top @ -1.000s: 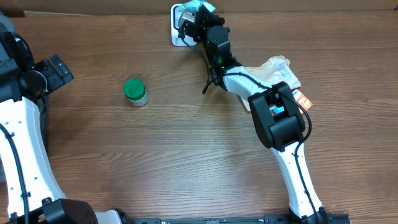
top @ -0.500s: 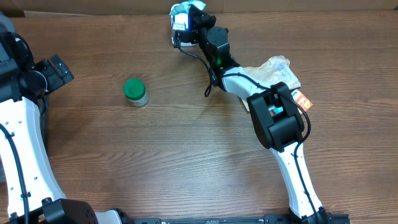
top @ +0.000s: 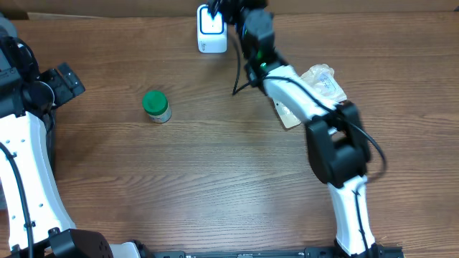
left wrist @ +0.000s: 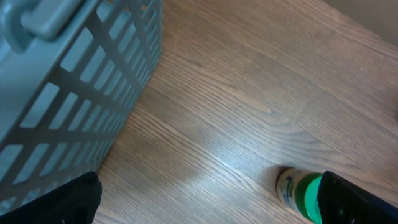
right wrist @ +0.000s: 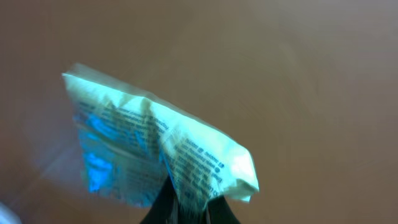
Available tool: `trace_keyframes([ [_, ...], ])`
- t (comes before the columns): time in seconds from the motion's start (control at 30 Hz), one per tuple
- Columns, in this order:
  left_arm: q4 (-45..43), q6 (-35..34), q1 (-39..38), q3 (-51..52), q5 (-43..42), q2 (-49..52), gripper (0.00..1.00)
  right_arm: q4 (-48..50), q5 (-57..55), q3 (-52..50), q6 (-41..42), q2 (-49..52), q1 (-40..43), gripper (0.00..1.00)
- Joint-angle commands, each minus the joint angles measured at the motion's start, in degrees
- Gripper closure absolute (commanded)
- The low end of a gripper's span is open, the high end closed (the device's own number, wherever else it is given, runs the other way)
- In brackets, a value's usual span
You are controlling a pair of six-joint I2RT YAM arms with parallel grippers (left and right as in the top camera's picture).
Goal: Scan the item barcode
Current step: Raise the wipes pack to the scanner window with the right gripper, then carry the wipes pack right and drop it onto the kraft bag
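In the right wrist view a crumpled white and blue printed packet (right wrist: 155, 143) fills the middle, pinched at its lower edge by my right gripper (right wrist: 186, 208), which is shut on it. Overhead, the right gripper (top: 231, 8) is at the table's far edge, just right of and behind the white scanner (top: 211, 30), whose window glows blue. From overhead I cannot make out the packet. My left gripper (left wrist: 217, 205) hangs open over bare wood at the far left, with a green-lidded jar (left wrist: 301, 194) beside its right finger.
A grey slatted basket (left wrist: 62, 93) stands close to the left gripper. The green-lidded jar (top: 156, 106) stands alone left of centre. A whitish plastic bag (top: 323, 82) and small packets lie under the right arm.
The right arm has lifted, carrying the packet off the scanner's face. The scanner now shows uncovered. The left arm has not moved.
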State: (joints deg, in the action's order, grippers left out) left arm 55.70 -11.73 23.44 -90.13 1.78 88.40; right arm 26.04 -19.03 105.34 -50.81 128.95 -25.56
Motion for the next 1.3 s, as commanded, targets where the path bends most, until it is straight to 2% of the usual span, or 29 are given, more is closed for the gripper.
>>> trace_keyframes([
  [0.0, 0.0, 1.0, 0.0, -0.7, 0.2, 0.4, 0.00, -18.1, -4.1, 0.5, 24.9, -9.5, 0.6, 0.96],
  [0.03, 0.0, 1.0, 0.0, -0.7, 0.1, 0.4, 0.00, -27.2, -1.0, 0.5, 33.8, -11.5, 1.0, 0.96],
  [0.1, 0.0, 1.0, 0.0, -0.7, 0.1, 0.4, 0.00, -35.3, 2.8, 0.5, 41.7, -13.2, 1.5, 0.96],
  [0.13, 0.0, 1.0, 0.0, -0.7, 0.2, 0.4, 0.00, -42.4, 7.1, 0.5, 49.9, -14.8, 2.4, 0.96],
  [0.2, 0.0, 1.0, 0.0, -0.7, 0.2, 0.4, 0.00, -51.6, 13.9, 0.5, 60.7, -16.7, 4.5, 0.96],
  [0.33, 0.0, 1.0, 0.0, -0.7, 0.1, 0.4, 0.00, -68.7, 28.2, 0.5, 74.2, -17.9, 12.1, 0.96],
  [0.43, 0.0, 1.0, 0.0, -0.7, 0.1, 0.4, 0.00, -77.2, 34.9, -1.0, 76.1, -17.7, 18.3, 0.94],
  [0.63, 0.0, 1.0, 0.0, -0.7, 0.1, 0.4, 0.00, -76.0, 35.5, -9.6, 75.2, -17.7, 28.3, 0.92],
  [0.8, 0.0, 1.0, 0.0, -0.7, 0.2, 0.4, 0.00, -76.5, 35.1, -12.2, 67.3, -17.7, 29.8, 0.90],
  [0.97, 0.0, 1.0, 0.0, -0.7, 0.1, 0.4, 0.00, -77.3, 35.0, -12.2, 66.8, -17.7, 29.8, 0.90],
  [1.0, 0.0, 1.0, 0.0, -0.7, 0.1, 0.4, 0.00, -77.6, 35.0, -12.2, 67.0, -17.7, 29.8, 0.84],
  [1.03, 0.0, 1.0, 0.0, -0.7, 0.2, 0.4, 0.00, -78.3, 35.2, -12.2, 67.3, -17.7, 29.8, 0.55],
  [1.07, 0.0, 1.0, 0.0, -0.7, 0.2, 0.4, 0.00, -78.8, 35.2, -12.2, 67.2, -17.7, 29.8, 0.00],
  [1.27, 0.0, 1.0, 0.0, -0.7, 0.1, 0.4, 0.00, -85.0, 38.8, -9.3, 65.3, -17.7, 27.9, 0.00],
])
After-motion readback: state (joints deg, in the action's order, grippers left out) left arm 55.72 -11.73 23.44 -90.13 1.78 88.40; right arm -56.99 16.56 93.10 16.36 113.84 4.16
